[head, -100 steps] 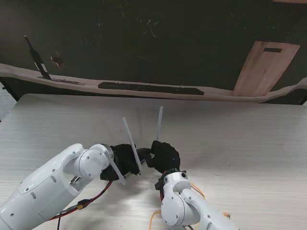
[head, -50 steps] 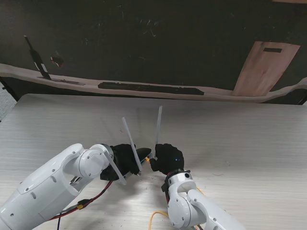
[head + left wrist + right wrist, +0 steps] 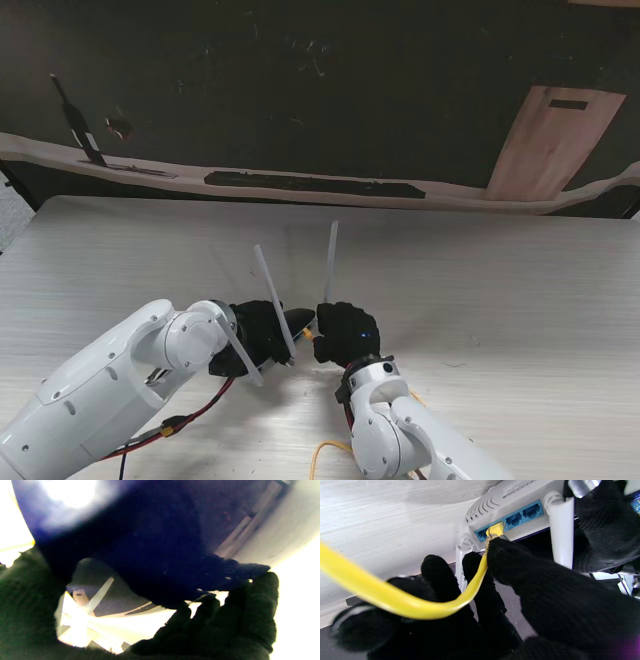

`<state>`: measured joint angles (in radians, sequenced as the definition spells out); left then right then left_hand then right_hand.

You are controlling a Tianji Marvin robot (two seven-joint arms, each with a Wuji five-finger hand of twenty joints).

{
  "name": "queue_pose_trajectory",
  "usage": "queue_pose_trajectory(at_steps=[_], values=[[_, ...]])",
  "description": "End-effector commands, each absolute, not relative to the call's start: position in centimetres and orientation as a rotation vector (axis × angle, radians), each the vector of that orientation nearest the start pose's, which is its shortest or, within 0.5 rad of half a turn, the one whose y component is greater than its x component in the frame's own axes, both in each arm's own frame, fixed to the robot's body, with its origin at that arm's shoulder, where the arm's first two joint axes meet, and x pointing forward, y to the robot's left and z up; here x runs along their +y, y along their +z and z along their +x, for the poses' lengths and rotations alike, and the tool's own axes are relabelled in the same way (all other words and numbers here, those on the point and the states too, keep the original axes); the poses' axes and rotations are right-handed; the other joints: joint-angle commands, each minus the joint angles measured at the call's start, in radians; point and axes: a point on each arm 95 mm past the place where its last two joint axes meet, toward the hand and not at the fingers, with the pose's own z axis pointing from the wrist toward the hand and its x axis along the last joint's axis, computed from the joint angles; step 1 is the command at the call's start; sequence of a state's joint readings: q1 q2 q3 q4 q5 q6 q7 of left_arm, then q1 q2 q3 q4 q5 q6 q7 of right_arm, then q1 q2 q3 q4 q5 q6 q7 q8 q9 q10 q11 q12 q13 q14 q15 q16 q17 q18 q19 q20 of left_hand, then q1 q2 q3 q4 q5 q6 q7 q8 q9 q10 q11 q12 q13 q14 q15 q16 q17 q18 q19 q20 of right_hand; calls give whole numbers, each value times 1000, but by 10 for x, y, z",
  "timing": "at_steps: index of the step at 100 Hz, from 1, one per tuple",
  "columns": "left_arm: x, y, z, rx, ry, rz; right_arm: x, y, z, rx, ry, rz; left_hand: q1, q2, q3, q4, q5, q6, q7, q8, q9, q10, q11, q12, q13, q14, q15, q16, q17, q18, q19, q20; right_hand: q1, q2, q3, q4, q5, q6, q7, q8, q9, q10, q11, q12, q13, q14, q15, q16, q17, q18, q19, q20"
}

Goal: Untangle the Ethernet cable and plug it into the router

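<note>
Near the worktop's (image 3: 520,290) front edge, about mid-width, both black-gloved hands meet at the router (image 3: 510,507). Right hand (image 3: 345,333) has its fingers closed on the yellow Ethernet cable (image 3: 395,600) just behind the plug (image 3: 495,528); the plug sits at the mouth of a blue port (image 3: 513,518) on the router's back, but can't tell if it's fully seated. Cable runs back from the plug over the right hand's fingers (image 3: 437,575) toward the wrist cam, and in the stand view a yellow loop (image 3: 325,452) lies on the worktop beside the right forearm, near the front edge.

Left hand (image 3: 262,335) is wrapped round the router body w/ fingers closed on it, holding it up off the worktop; left wrist view is mostly dark and blurred, showing glove and a dark underside, with bright worktop and dark floor past them.

Router: white casing, vent slots, a row of blue ports, a label too small to read. Two thin white antennas (image 3: 330,258) stick up between the hands, farther from me.

Worktop is pale whitewashed wood grain. Red and black wires (image 3: 190,420) trail by the left arm. Beyond the worktop's far edge: dark floor, a light wooden board (image 3: 552,140) toward the far-right corner, a long pale strip w/ dark pieces on it.
</note>
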<state>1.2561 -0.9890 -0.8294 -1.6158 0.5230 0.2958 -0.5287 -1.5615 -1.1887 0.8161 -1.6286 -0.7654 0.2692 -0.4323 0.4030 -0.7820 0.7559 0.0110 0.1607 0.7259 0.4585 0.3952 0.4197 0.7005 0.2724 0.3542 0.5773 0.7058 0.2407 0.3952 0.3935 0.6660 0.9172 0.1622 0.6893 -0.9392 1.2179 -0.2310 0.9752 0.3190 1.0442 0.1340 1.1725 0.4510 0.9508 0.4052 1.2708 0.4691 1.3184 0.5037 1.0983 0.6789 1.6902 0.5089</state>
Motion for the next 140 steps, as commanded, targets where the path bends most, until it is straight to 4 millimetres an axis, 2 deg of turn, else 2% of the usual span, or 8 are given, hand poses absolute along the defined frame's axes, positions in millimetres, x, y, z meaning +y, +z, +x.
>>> queue_pose_trajectory(at_steps=[1, 19, 48, 85, 102, 123, 140], values=[[-53, -403, 368, 2110, -957, -1954, 137, -344, 333, 1213, 1788, 1370, 709, 179, 421, -38, 170, -490, 303, 63, 174, -448, 330, 76, 161, -410, 401, 72, 90, -389, 208, 73, 41, -30, 50, -14, 18, -22, 37, -22, 88, 66, 14, 0, 12, -29, 43, 22, 15, 7, 64, -5], [-53, -403, 369, 2111, -954, -1956, 137, -344, 333, 1221, 1793, 1360, 710, 181, 417, -38, 169, -488, 300, 62, 174, -448, 330, 75, 159, -409, 401, 72, 89, -389, 208, 75, 65, -43, 76, -4, 34, -16, 36, -33, 107, 59, 6, -3, 13, -33, 52, 31, 18, -2, 72, 1], [-53, -403, 369, 2110, -951, -1957, 139, -346, 332, 1238, 1782, 1360, 709, 181, 416, -37, 169, -487, 299, 61, 173, -448, 330, 75, 160, -412, 400, 72, 88, -388, 208, 75, 75, -71, 112, 8, 53, 21, 38, -41, 131, 69, 6, -1, 15, -40, 74, 48, 25, -21, 94, 19], [-53, -404, 368, 2113, -948, -1960, 140, -347, 333, 1246, 1771, 1365, 709, 181, 416, -37, 170, -488, 299, 61, 173, -447, 330, 75, 161, -409, 401, 73, 89, -389, 208, 75, 108, -64, 136, 19, 84, 28, 54, -36, 169, 72, 10, 0, 17, -54, 110, 77, 36, -55, 129, 56], [-53, -405, 368, 2111, -949, -1962, 142, -348, 334, 1245, 1773, 1371, 709, 183, 414, -37, 169, -487, 299, 61, 173, -447, 330, 75, 159, -408, 401, 73, 89, -388, 208, 75, 126, -39, 139, 46, 87, 23, 61, 1, 170, 79, 61, 20, 22, -113, 171, 109, 49, -129, 179, 102], [-53, -405, 368, 2111, -951, -1966, 145, -349, 334, 1243, 1773, 1403, 709, 184, 413, -36, 170, -488, 299, 61, 172, -447, 329, 75, 161, -409, 401, 75, 88, -388, 209, 76, 125, -21, 158, 100, 71, 7, 72, 108, 158, 96, 162, 92, 27, -201, 281, 148, 70, -255, 283, 142], [-54, -406, 367, 2114, -951, -1974, 148, -350, 334, 1222, 1782, 1451, 709, 183, 412, -36, 156, -477, 292, 58, 163, -443, 330, 76, 160, -412, 401, 76, 88, -390, 209, 76, 147, -29, 171, 107, 80, 10, 80, 143, 185, 112, 187, 118, 29, -233, 336, 177, 80, -314, 343, 165]])
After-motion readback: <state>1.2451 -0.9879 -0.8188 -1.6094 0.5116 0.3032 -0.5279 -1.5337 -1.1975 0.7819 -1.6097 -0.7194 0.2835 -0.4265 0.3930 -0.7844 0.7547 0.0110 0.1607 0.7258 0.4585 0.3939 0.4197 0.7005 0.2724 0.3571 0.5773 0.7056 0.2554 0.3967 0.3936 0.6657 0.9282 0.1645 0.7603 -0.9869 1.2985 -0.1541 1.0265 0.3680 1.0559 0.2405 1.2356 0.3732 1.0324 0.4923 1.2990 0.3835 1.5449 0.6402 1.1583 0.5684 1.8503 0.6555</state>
